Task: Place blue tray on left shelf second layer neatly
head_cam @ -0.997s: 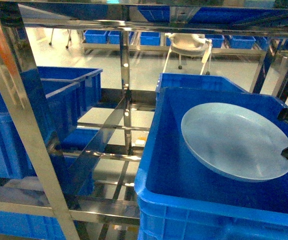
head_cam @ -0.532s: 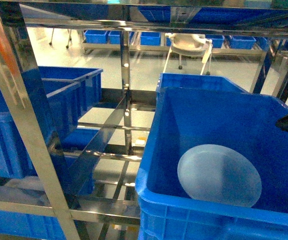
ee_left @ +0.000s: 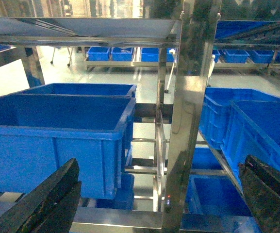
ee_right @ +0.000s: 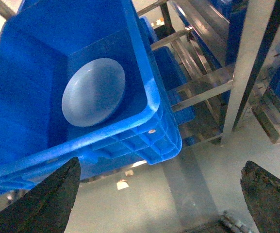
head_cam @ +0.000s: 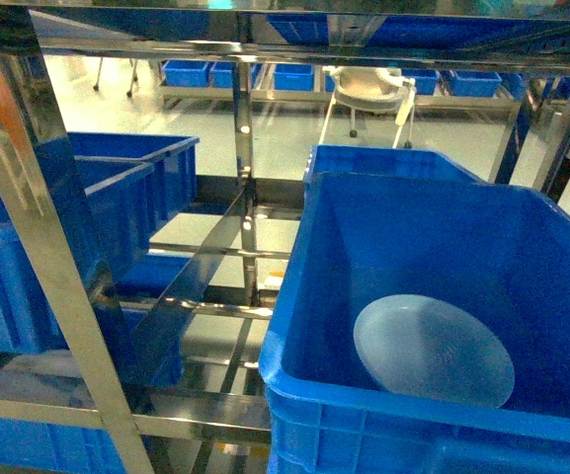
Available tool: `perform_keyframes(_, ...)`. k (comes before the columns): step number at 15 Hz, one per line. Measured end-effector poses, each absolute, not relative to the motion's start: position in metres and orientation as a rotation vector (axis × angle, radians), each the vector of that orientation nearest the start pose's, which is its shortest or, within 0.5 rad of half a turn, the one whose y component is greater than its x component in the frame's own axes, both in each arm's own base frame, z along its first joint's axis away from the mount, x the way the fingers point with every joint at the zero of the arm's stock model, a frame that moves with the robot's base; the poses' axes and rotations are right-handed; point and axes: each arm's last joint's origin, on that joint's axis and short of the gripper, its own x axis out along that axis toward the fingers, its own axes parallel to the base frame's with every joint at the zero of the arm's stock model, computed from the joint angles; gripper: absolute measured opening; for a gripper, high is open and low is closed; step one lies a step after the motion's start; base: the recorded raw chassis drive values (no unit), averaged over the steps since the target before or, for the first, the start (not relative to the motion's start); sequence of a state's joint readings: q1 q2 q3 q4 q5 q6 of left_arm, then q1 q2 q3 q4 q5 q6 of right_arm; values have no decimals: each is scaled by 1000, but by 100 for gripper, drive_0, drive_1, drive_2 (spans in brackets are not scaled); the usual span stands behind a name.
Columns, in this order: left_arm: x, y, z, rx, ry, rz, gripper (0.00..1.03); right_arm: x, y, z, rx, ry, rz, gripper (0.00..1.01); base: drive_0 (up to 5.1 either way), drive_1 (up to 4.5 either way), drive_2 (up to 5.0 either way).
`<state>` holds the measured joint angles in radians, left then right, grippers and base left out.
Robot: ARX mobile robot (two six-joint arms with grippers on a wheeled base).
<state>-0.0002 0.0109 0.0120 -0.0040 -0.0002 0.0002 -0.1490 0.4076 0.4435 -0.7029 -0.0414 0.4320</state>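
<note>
The blue tray [head_cam: 433,350] lies inside a deep blue crate [head_cam: 294,296] on the right of the head view, low in the crate and toward its near wall, its far edge tipped up a little against the crate floor or wall; which one, the view does not settle. From the right wrist camera the tray [ee_right: 93,91] shows as a pale round dish resting in a corner of the same crate [ee_right: 149,107], touching no gripper.

The right gripper [ee_right: 161,194] hangs outside the crate, above the floor, its two dark fingers [ee_right: 47,201] spread wide at the lower corners of that view with nothing between them. The left gripper [ee_left: 154,204] is likewise spread, its fingers [ee_left: 42,201] dark at the bottom corners, empty, facing a steel post [ee_left: 186,121] of the rack.

The rack [head_cam: 57,296] stands on the left of the head view, mirror-bright posts and flat crossbars [head_cam: 196,276] forming tiers. On its left side sits another blue crate [head_cam: 28,257], seen from the left wrist as a large open crate [ee_left: 57,141] on a tier, with a second one just behind it. A further crate [head_cam: 383,160] stands right behind the one with the tray. Far across the pale floor, a low shelf carries a row of small blue bins [head_cam: 294,75], and a white chair stands near them.
</note>
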Motion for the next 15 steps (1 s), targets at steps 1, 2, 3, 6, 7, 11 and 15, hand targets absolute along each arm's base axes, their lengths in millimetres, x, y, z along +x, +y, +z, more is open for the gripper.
perform_keyframes(1,98,0,166,0,3,0,98,101,-14,216,395,500,-153,94,0,0,0)
perform_keyframes(2,98,0,166,0,2,0,98,99,-12,203,235,261,-42,81,0,0,0)
perform_keyframes(3,98,0,166,0,7,5,98,96,-5,197,126,97,-17,70,0,0,0)
perform_keyframes(6,98,0,166,1,2,1,98,98,0,196,25,2,-3,31,0,0,0)
perform_keyframes(7,98,0,166,1,2,1,98,98,0,193,20,9,-1,18,0,0,0)
perform_keyframes(11,98,0,166,1,3,0,98,98,0,182,7,5,-1,2,0,0,0)
perform_keyframes(15,98,0,166,0,3,0,98,98,0,176,7,2,-1,2,0,0,0)
